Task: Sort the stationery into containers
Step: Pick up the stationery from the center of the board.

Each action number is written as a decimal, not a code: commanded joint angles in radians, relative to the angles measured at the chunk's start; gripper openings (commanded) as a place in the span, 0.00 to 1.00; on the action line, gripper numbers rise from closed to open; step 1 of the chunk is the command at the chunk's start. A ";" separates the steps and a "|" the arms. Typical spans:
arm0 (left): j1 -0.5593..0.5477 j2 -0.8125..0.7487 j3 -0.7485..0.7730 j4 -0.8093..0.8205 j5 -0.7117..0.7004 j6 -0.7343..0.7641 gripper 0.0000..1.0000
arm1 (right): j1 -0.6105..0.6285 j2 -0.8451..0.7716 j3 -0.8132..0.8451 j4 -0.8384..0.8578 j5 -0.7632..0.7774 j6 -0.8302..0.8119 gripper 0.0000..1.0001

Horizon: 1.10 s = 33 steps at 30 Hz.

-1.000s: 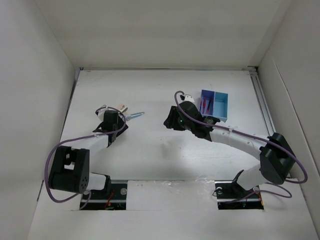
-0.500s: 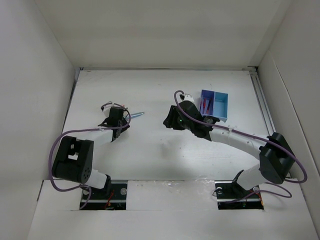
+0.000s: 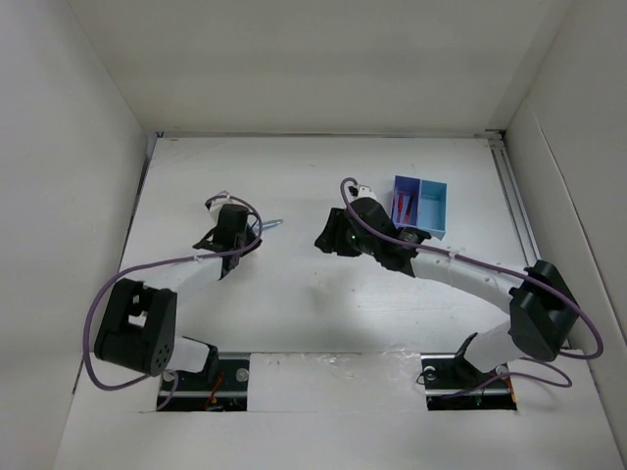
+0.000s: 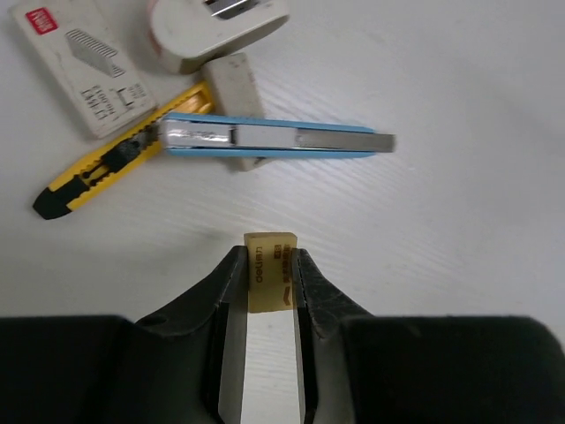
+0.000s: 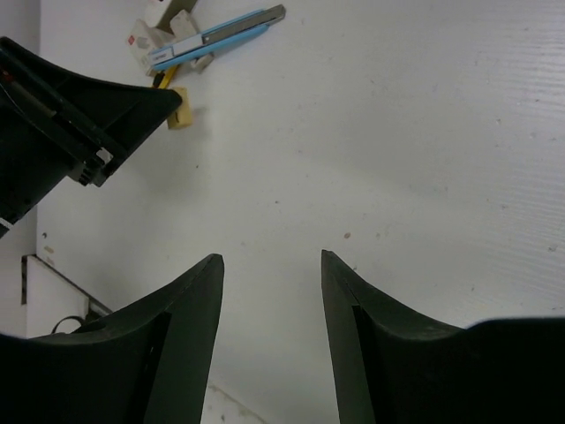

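Note:
My left gripper (image 4: 269, 256) is shut on a small tan eraser (image 4: 270, 242), which stands upright between the fingertips just above the white table. Ahead of it lie a light-blue utility knife (image 4: 274, 140), a yellow cutter (image 4: 97, 172), a whitish eraser block (image 4: 237, 84) and a staples box (image 4: 84, 66). From above, the left gripper (image 3: 245, 233) is at mid-left. My right gripper (image 5: 272, 258) hangs open and empty over bare table, and it sits near the centre (image 3: 323, 240) in the top view. The joined containers, one dark blue (image 3: 405, 186) and one cyan (image 3: 433, 206), stand at the back right. Red pens (image 3: 402, 208) lie in the dark one.
A white rounded dispenser (image 4: 216, 31) lies at the far edge of the stationery pile. White walls enclose the table on three sides, with a rail (image 3: 514, 211) along the right. Purple cables (image 3: 147, 269) loop along both arms.
The left gripper has shifted slightly right towards the pile and holds the tan eraser. The right gripper has edged slightly left, still open.

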 commanded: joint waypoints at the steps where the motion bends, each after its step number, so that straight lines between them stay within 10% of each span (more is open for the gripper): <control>1: 0.001 -0.107 -0.009 0.060 0.113 -0.031 0.00 | 0.011 -0.055 0.010 0.086 -0.075 0.016 0.54; 33: 0.001 -0.136 -0.135 0.367 0.590 -0.121 0.00 | 0.071 0.274 0.191 0.229 -0.101 0.059 0.46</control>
